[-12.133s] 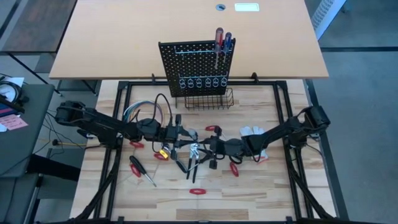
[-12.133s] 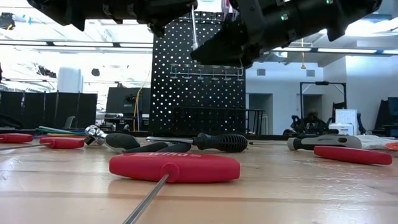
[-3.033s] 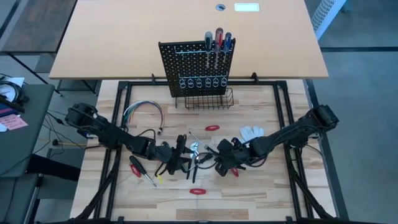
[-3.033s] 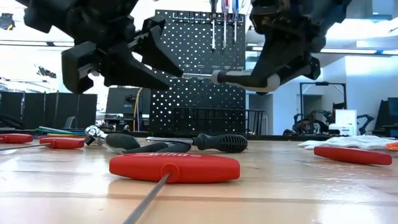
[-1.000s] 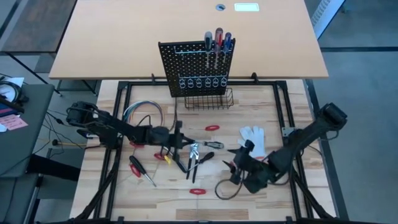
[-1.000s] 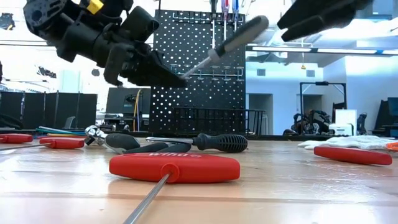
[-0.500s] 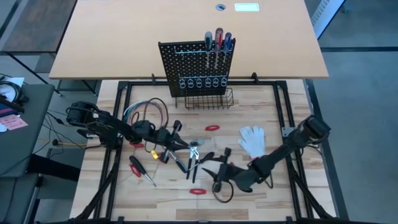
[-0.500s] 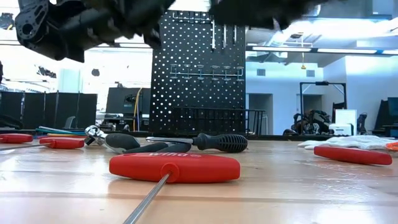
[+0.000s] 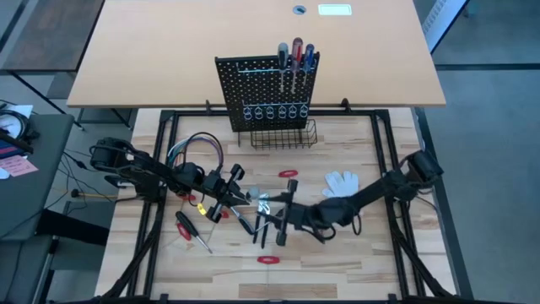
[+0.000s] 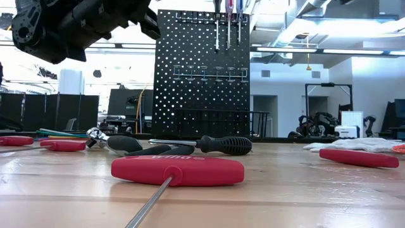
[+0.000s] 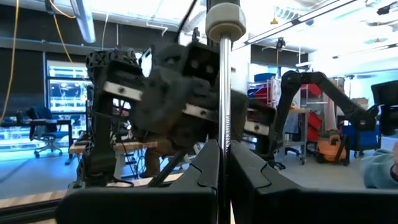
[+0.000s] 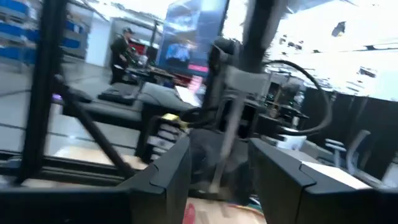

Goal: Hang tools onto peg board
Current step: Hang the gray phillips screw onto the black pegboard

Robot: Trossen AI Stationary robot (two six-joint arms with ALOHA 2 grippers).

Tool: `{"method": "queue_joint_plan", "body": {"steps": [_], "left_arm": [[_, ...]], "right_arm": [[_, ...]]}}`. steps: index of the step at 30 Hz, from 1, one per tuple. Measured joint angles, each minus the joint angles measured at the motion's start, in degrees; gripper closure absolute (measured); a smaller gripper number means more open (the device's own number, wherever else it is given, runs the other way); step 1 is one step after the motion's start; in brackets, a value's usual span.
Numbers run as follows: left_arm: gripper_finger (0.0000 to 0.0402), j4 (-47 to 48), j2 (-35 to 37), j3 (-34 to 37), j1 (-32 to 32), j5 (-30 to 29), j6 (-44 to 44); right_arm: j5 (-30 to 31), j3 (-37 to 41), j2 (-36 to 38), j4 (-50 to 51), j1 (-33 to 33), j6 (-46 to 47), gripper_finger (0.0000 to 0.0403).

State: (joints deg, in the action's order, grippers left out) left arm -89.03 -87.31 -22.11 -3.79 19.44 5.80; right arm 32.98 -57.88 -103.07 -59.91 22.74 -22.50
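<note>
The left gripper (image 11: 222, 177) pinches the metal shaft of a grey-handled screwdriver (image 11: 223, 81), its handle end pointing away from the wrist. It hangs over the table in front of the peg board (image 9: 267, 91), to that board's left. The right gripper (image 12: 214, 171) has its fingers spread with nothing between them, facing the left one above the loose tools (image 9: 263, 221) before the board. Three screwdrivers (image 9: 296, 55) already stand in the peg board's top.

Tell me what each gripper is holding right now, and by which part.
The left gripper pinches a screwdriver by its metal shaft, grey handle end pointing away. The right gripper is open and holds nothing.
</note>
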Motion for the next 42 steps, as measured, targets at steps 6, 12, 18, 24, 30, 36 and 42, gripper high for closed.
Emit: {"method": "queue_joint_plan", "body": {"steps": [6, 12, 18, 24, 30, 36, 42], "left_arm": [[0.0398, 0.1, 0.0, 0.0, 0.0, 0.0, -0.1], [0.0397, 0.7, 0.0, 0.0, 0.0, 0.0, -0.2], [0.039, 1.2, 0.0, 0.0, 0.0, 0.4, -1.1], [0.0338, 8.4, 0.0, -0.1, 0.1, -2.6, -9.8], [0.0259, 26.0, 4.0, -0.4, 1.0, -13.5, -19.3], [0.0218, 42.1, 16.2, -0.8, 1.0, -19.1, -21.8], [0.0213, 41.6, 24.7, -0.8, 0.9, -13.8, -17.9]], "right_arm": [[-5.9, -4.7, 0.0, 8.0, -2.9, 3.8, 0.0256], [-7.6, -8.1, 0.0, 16.7, -4.2, 7.3, 0.0296], [-7.0, -8.4, 0.0, 17.8, -4.1, 6.6, 0.0387], [1.9, -13.2, 3.2, 38.1, -2.5, 8.9, 0.0395], [3.6, -21.6, 7.0, 70.5, -2.6, 29.9, 0.0399], [3.5, -21.7, 5.2, 79.0, -3.0, 37.4, 0.04], [3.1, -21.4, 0.3, 74.0, -3.8, 37.2, 0.0401]]}}
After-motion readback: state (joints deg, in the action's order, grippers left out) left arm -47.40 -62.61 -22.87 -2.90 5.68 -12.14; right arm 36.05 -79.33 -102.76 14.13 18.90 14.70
